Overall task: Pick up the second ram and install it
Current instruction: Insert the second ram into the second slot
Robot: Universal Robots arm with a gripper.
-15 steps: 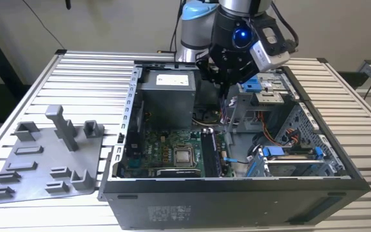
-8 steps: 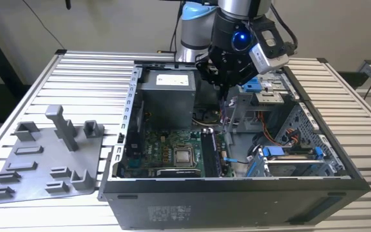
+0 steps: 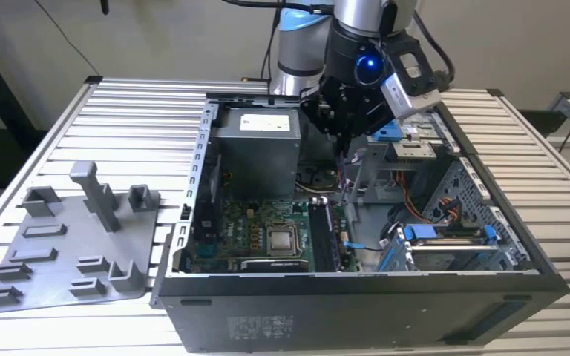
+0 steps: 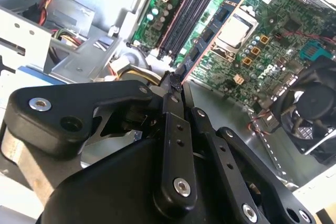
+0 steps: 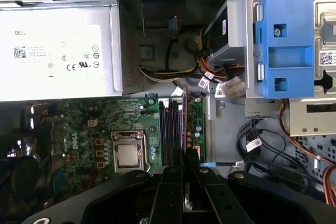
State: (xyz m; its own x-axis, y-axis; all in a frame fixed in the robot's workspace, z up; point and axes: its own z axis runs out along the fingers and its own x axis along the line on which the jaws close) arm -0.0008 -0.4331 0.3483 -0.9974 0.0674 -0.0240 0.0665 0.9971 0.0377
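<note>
So the gripper [image 5: 185, 167] is clamped shut on the second ram [image 5: 185, 124], with its fingers [image 5: 169, 195] squeezed flat against the stick's faces. In the second wrist view you can see the bluish board with its black chips [image 4: 208, 34] poking out past the gripper [image 4: 175, 85] toward the motherboard [image 5: 79, 124]. The stick is up in the air over the memory slots [image 5: 169, 129] and runs the same way they do. In the first wrist view it lines up with the edge of the slots farthest from the CPU socket [image 5: 128, 153]. It's not seated: in the exterior view the gripper [image 3: 338, 132] hangs near the top of the open case [image 3: 364, 311], well above the slots. The CPU socket sits just beside the slots on the green motherboard, and a black fan [image 4: 315, 103] is further out on that same side. Past one end of the slots, over toward the socket side, is the grey power supply [image 5: 58, 51], with a bundle of wires near it. On the side of the slots away from the socket there's a metal drive cage with a blue plastic bracket [image 5: 286, 45]. Well apart from the slots, outside the case on the socket side, the grey fixture plate [image 3: 57, 252] with its blocks and posts lies on the slatted worktop [image 3: 136, 126].
</note>
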